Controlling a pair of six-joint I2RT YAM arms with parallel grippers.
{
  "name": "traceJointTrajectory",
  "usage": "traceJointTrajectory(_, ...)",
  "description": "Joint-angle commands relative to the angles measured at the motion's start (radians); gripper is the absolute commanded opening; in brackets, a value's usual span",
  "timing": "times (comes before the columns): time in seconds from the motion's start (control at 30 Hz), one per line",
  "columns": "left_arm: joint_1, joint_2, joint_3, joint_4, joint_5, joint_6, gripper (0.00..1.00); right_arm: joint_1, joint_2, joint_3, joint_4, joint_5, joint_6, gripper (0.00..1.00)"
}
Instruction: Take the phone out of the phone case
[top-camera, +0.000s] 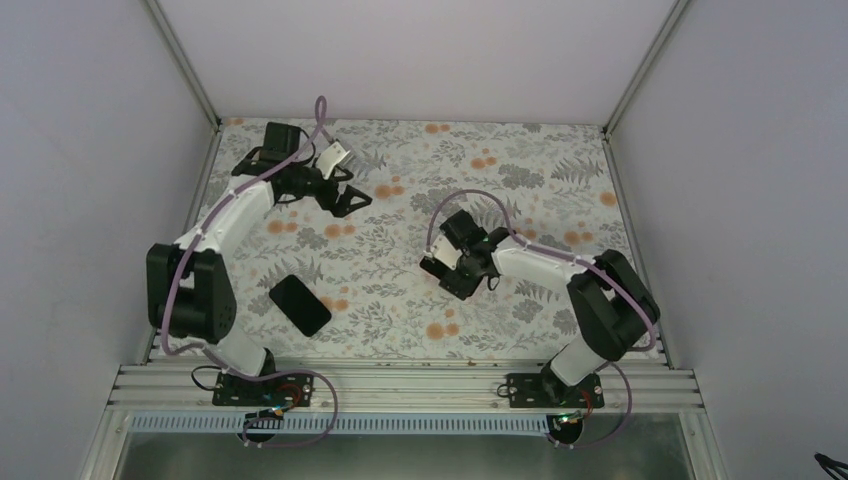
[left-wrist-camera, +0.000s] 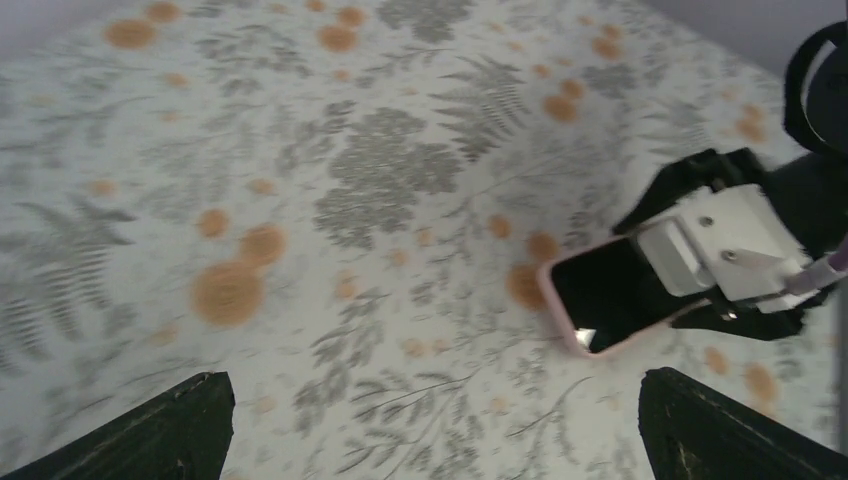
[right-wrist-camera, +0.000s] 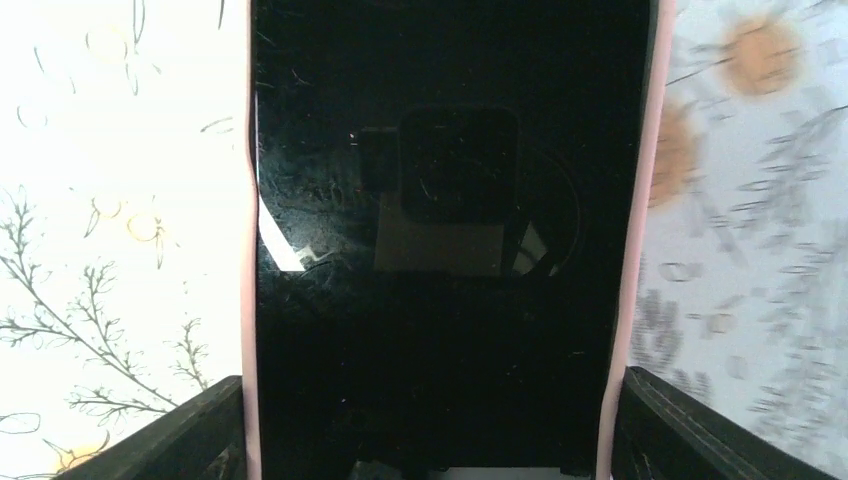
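A black-screened phone (right-wrist-camera: 440, 250) sits in a pink case (right-wrist-camera: 640, 200). My right gripper (right-wrist-camera: 425, 440) is shut on the case's two long edges, one finger (right-wrist-camera: 190, 435) on each side. In the top view the right gripper (top-camera: 447, 270) covers the phone at the table's middle. The left wrist view shows the phone (left-wrist-camera: 610, 295) with its pink case rim (left-wrist-camera: 556, 300) sticking out from the right gripper, low over the table. My left gripper (left-wrist-camera: 435, 385) is open and empty, a little left of centre in the top view (top-camera: 350, 200), well apart from the phone.
A flat black rectangular slab (top-camera: 300, 305) lies on the floral tablecloth (top-camera: 400, 290) near the left arm's base. Grey walls close the table on the left, back and right. A metal rail (top-camera: 400, 385) runs along the near edge.
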Motion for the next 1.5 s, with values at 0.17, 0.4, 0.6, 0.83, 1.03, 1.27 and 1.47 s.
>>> traceJointTrajectory(0.17, -0.008, 0.268, 0.215, -0.353, 0.407, 0.120, 1.00, 0.007, -0.102, 0.127, 0.106, 0.098, -0.019, 0.83)
traceJointTrajectory(0.4, -0.019, 0.429, 0.332, -0.408, 0.490, 0.069, 1.00, 0.028, -0.040, 0.226, 0.149, 0.121, -0.025, 0.83)
traceJointTrajectory(0.6, -0.036, 0.509, 0.396, -0.364, 0.488, -0.046, 1.00, 0.053, 0.003, 0.316, 0.149, 0.122, -0.040, 0.83)
traceJointTrajectory(0.83, -0.053, 0.526, 0.429, -0.309, 0.475, -0.144, 1.00, 0.080, 0.017, 0.365, 0.165, 0.126, -0.041, 0.83)
traceJointTrajectory(1.03, -0.071, 0.566, 0.464, -0.378, 0.505, -0.110, 0.76, 0.090, 0.026, 0.366, 0.208, 0.164, -0.051, 0.83)
traceJointTrajectory(1.27, -0.086, 0.609, 0.529, -0.534, 0.530, 0.016, 0.65, 0.093, 0.031, 0.373, 0.233, 0.199, -0.063, 0.84)
traceJointTrajectory(1.47, -0.098, 0.635, 0.554, -0.596, 0.549, 0.069, 0.63, 0.094, 0.032, 0.387, 0.231, 0.192, -0.070, 0.84)
